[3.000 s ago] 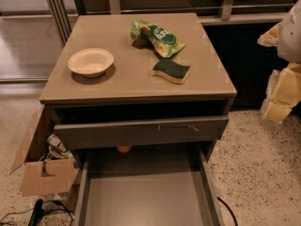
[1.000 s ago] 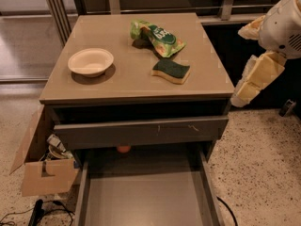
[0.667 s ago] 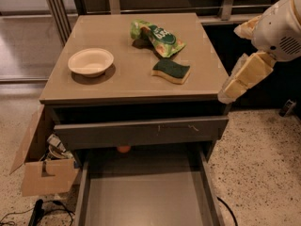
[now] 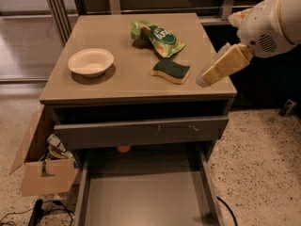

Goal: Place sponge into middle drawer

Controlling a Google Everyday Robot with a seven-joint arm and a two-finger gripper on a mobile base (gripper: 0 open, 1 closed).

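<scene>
Step, as judged: approach for pick-up, sponge not yet grasped.

- Cabinet (image 4: 127, 79): smooth, flat tan top.
- Middle drawer (image 4: 146, 197): pulled open below, flat grey floor, thin walls.
- Gripper (image 4: 209, 76): cream plastic on white arm, hovers at tabletop's right edge, just right of sponge. Holds nothing; fully open.
- Bowl (image 4: 91, 61): pale, round, at left.
- Snack bag (image 4: 160, 39): crinkled green, at back.
- Sponge (image 4: 171, 70): on tabletop, right of centre. Wavy-edged yellow foam, dark green scourer up.

Next: shift left over sponge, descend, pinch soft sides.
</scene>
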